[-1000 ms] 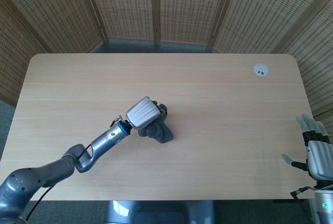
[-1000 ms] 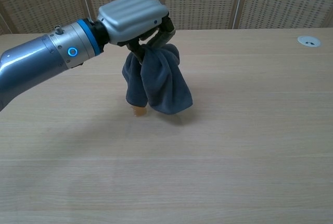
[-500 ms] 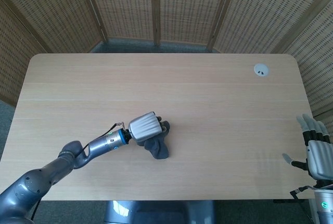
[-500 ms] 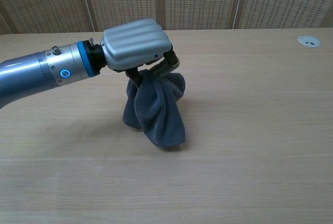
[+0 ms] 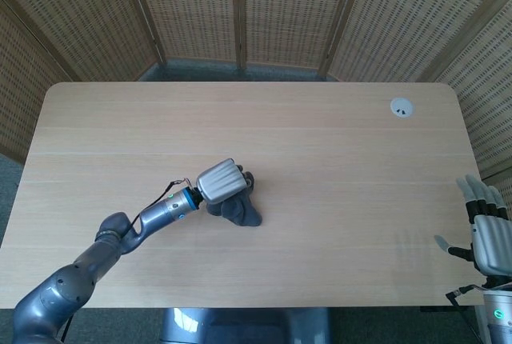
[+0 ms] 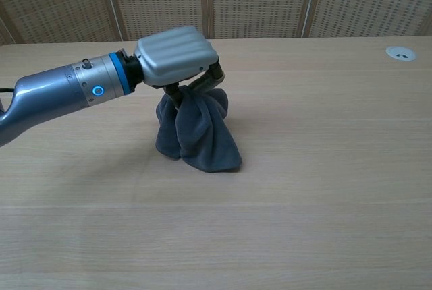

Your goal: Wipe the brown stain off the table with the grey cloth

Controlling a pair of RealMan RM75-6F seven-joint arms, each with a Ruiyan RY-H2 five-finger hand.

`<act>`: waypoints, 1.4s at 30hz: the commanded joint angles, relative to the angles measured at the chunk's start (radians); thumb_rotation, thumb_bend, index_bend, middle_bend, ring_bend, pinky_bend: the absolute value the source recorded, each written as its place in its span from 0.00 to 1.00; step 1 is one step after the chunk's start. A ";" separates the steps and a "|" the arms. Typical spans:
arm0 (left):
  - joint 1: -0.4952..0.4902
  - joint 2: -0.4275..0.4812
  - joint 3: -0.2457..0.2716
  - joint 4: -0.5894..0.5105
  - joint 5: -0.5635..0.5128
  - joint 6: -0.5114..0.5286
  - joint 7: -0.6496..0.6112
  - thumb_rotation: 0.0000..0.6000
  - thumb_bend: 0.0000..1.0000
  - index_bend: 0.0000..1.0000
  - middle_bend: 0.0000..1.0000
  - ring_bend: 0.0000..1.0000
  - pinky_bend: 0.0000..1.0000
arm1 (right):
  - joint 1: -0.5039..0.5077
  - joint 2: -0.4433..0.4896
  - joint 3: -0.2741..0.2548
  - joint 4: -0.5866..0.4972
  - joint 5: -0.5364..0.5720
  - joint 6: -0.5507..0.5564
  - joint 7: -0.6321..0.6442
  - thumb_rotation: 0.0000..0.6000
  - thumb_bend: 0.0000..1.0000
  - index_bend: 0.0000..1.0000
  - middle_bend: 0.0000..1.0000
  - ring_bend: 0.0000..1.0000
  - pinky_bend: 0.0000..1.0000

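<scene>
One hand is doing the work: the left hand (image 6: 177, 57) is gripping the bunched grey cloth (image 6: 198, 135) from above, its folds hanging straight down onto the pale wooden table (image 5: 336, 160) just left of centre. No brown stain is showing, so presumably it is lying under the cloth, while the right hand (image 5: 486, 236) is waiting with fingers spread and holding nothing, well apart at the table's right edge before woven rattan screens (image 5: 240, 8).

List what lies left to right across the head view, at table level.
Left arm → left hand gripping the cloth → grommet → right hand, off the table's right edge.
</scene>
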 commanded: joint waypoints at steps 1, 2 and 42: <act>-0.003 -0.011 0.009 0.016 -0.006 -0.020 -0.001 1.00 0.15 0.76 0.77 0.74 0.98 | 0.000 0.000 0.001 0.001 0.002 -0.001 0.001 1.00 0.00 0.00 0.00 0.00 0.00; -0.003 -0.013 0.011 0.019 -0.007 -0.024 -0.003 1.00 0.14 0.76 0.77 0.74 0.98 | 0.000 0.000 0.002 0.001 0.003 -0.001 0.001 1.00 0.00 0.00 0.00 0.00 0.00; 0.250 0.202 0.121 -0.032 -0.049 -0.007 -0.052 1.00 0.14 0.76 0.77 0.73 0.98 | 0.004 -0.008 -0.004 -0.009 -0.007 -0.002 -0.022 1.00 0.00 0.00 0.00 0.00 0.00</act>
